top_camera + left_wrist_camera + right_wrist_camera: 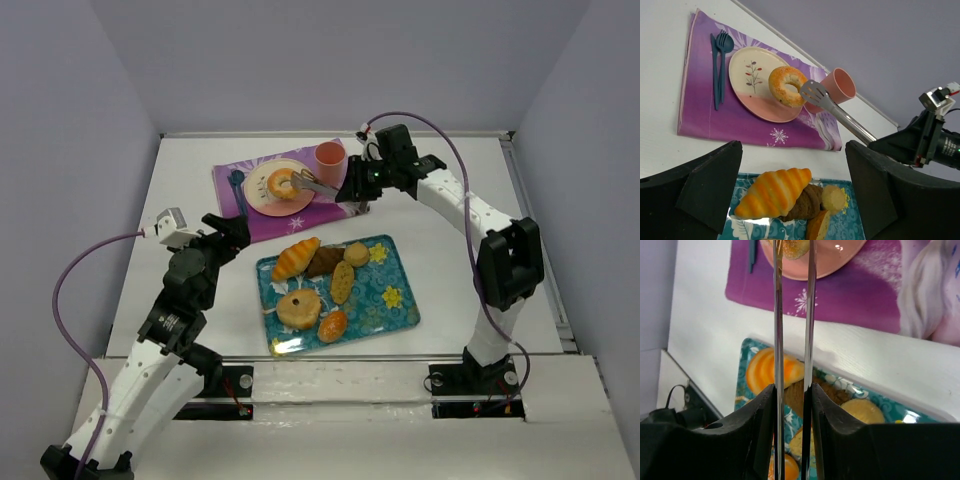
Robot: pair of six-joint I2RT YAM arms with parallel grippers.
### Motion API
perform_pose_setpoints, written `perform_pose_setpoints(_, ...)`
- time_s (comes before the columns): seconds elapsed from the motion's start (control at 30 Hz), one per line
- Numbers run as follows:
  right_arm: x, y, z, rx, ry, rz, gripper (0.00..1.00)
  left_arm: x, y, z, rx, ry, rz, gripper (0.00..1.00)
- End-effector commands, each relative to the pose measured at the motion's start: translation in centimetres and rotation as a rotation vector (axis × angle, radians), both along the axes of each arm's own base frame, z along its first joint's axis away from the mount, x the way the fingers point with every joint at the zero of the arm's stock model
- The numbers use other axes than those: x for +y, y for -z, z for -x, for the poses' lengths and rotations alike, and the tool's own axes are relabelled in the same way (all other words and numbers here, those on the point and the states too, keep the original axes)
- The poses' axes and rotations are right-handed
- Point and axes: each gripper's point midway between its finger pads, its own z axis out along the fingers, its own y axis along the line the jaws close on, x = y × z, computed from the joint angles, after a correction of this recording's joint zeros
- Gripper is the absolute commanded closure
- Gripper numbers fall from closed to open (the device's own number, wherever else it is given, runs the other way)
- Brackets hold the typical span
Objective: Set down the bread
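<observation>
1 bread [283, 184], 1 tongs [316, 184], 1 plate [259, 201], 1 tray [396, 299], 6 pastries [296, 258]

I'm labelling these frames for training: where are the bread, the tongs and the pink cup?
bread [776, 82]: left wrist view, left side of its crust.
tongs [837, 113]: left wrist view, mid-shaft.
pink cup [842, 86]: left wrist view, inside its mouth.
</observation>
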Motion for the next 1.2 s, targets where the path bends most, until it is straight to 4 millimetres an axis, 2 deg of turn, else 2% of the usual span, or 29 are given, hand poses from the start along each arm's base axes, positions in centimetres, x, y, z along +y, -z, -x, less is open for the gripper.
perform_pose_setpoints(0.0, 1.0, -2.3, -4.3, -0.114, 0.061, -0.026, 0.93, 0.7, -1.4, -0.1, -0.044, -0.035, 0.011, 0.04)
perform_pose_setpoints(0.07, 1.6, -2.1, -4.5, -0.099, 0.046, -0.041, 0.9, 0.8, -1.3, -0.1, -0.041, -0.036, 0.006, 0.04)
perform_pose_setpoints(0.13, 1.8, -0.9, -4.8, -0.066, 0.045, -0.034, 0.86, 0.8, -1.6, -0.1, -0.045, -0.036, 0.008, 0.04)
perform_pose_setpoints(0.17, 1.9, -0.9, -4.9, -0.065, 0.046, -0.035, 0.8, 0.8, -1.7, 0.0, -0.048, -0.036, 0.008, 0.04)
perform_pose_setpoints(0.23, 1.9, -0.4, -4.9, -0.045, 0.044, -0.024, 0.75, 0.8, -1.8, 0.0, -0.053, -0.036, 0.012, 0.03)
perform_pose_setpoints(0.33, 1.6, -0.8, -5.0, -0.051, 0.056, -0.012, 0.66, 0.9, -1.9, 0.2, -0.059, -0.038, 0.018, 0.02)
perform_pose_setpoints(0.67, 0.8, -2.4, -4.8, -0.082, 0.075, 0.015, 0.49, 0.7, -2.2, 0.2, -0.063, -0.027, 0.019, 0.01)
perform_pose_setpoints(0.83, 0.7, -2.8, -4.5, -0.083, 0.066, 0.019, 0.49, 0.8, -2.5, 0.3, -0.074, -0.029, 0.025, 0.01)
perform_pose_setpoints(0.97, 0.4, -4.1, -3.7, -0.103, 0.056, 0.011, 0.55, 0.8, -2.7, 0.4, -0.078, -0.029, 0.027, 0.01)
perform_pose_setpoints(1.03, 0.2, -4.2, -2.8, -0.102, 0.04, 0.007, 0.56, 0.8, -2.7, 0.4, -0.078, -0.025, 0.028, 0.01)
perform_pose_setpoints(1.1, -0.5, -5.7, -1.3, -0.126, 0.032, -0.002, 0.56, 0.7, -2.7, 0.4, -0.077, -0.024, 0.028, 0.01)
perform_pose_setpoints(1.13, -0.7, -4.8, -1.1, -0.109, 0.031, 0.009, 0.56, 0.8, -2.7, 0.4, -0.078, -0.026, 0.028, 0.01)
perform_pose_setpoints(1.17, -1.2, -6.0, -0.3, -0.132, 0.037, 0.002, 0.56, 0.7, -2.6, 0.3, -0.075, -0.024, 0.027, 0.01)
